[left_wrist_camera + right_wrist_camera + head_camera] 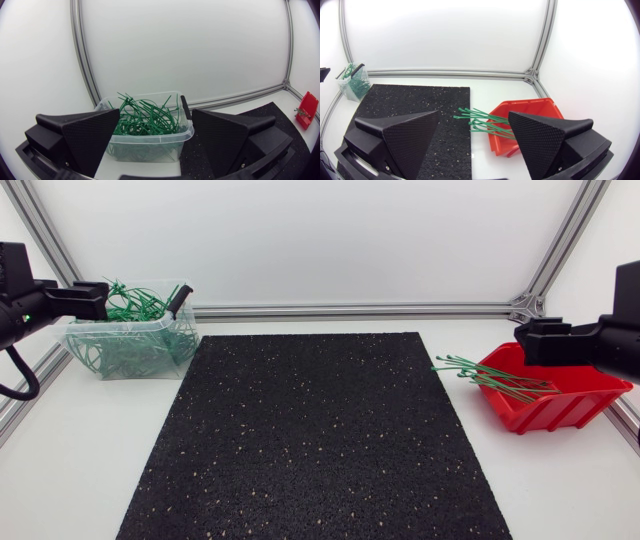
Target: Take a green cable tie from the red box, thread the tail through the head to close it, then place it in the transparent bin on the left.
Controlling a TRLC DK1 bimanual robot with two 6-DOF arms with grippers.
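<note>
My jaws are spread on both sides, holding nothing: right gripper (474,114) by the red box (570,405), left gripper (156,111) at the transparent bin (130,358) far left. The green cable ties (495,377) lie bunched, poking out of the box, so I'd probably snag several at once.

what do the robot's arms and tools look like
Both are matte black: the left tool and right tool each have two broad wedge-shaped fingers with a fine woven texture. The left arm carries a looping black cable and a small green light.
</note>
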